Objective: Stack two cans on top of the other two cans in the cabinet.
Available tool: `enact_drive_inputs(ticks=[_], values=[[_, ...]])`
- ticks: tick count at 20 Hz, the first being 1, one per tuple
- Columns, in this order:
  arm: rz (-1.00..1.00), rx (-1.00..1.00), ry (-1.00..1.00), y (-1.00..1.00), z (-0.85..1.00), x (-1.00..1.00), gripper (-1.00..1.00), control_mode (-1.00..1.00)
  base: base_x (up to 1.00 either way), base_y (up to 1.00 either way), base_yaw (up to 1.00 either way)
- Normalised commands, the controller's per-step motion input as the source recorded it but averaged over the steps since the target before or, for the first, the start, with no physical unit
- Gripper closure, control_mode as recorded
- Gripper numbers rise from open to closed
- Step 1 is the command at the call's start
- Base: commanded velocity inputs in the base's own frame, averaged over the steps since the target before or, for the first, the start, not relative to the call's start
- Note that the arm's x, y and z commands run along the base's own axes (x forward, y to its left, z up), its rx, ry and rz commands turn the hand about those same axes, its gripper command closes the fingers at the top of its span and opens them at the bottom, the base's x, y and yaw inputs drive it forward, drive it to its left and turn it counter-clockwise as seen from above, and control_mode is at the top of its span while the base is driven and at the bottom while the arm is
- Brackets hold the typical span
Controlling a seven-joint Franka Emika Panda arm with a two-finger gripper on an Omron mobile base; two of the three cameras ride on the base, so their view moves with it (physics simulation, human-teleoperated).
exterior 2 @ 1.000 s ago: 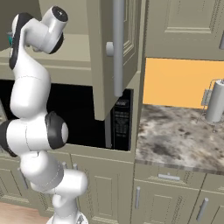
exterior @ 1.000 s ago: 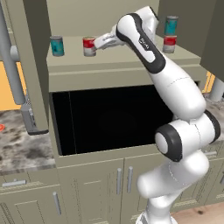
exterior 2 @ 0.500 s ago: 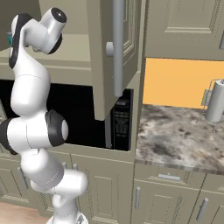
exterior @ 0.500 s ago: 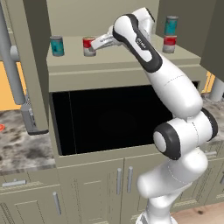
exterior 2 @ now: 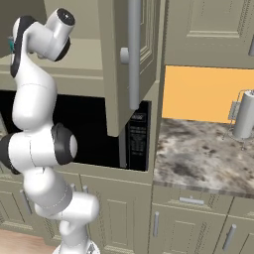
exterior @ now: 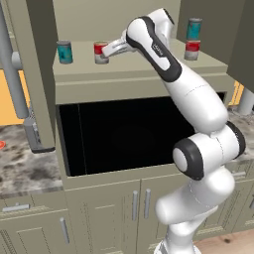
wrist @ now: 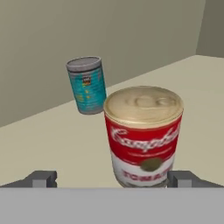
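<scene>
The gripper is spread wide open and holds nothing; in the hand view its two dark fingertips stand far apart at the bottom. A red and white tomato soup can stands upright just ahead of the gripper, nearer the right-hand tip, and whether that tip touches it cannot be told. Beyond this can and to its left in the hand view, a teal can stands upright on the same beige shelf, close to the plain back wall of the cabinet. In the left base view the gripper reaches out level to the red soup can, with the teal can further along the shelf on the far side of it. Behind the arm, at the other end of the shelf, a second teal can sits stacked on top of a second red and white can. Below the shelf, under the arm, is a built-in microwave with a black front.
</scene>
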Motion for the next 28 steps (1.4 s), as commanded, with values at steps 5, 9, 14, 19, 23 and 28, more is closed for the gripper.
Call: enact_drive_inputs(ticks=[5,9,14,19,23,28], values=[[-0.09,0.0,0.0,0.03,-0.1,0.18,-1.0,-1.0,0.0,0.0,0.0],[-0.01,0.0,-0.01,0.17,-0.04,0.15,-1.0,-1.0,0.0,0.0,0.0],[0.0,0.0,0.0,0.18,-0.05,0.13,-1.0,-1.0,0.0,0.0,0.0],[0.0,0.0,0.0,0.06,-0.04,0.14,-1.0,-1.0,0.0,0.0,0.0],[0.0,0.0,0.0,0.02,0.0,0.13,-1.0,-1.0,0.0,0.0,0.0],[0.0,0.0,0.0,0.09,0.0,0.08,-1.0,-1.0,0.0,0.0,0.0]])
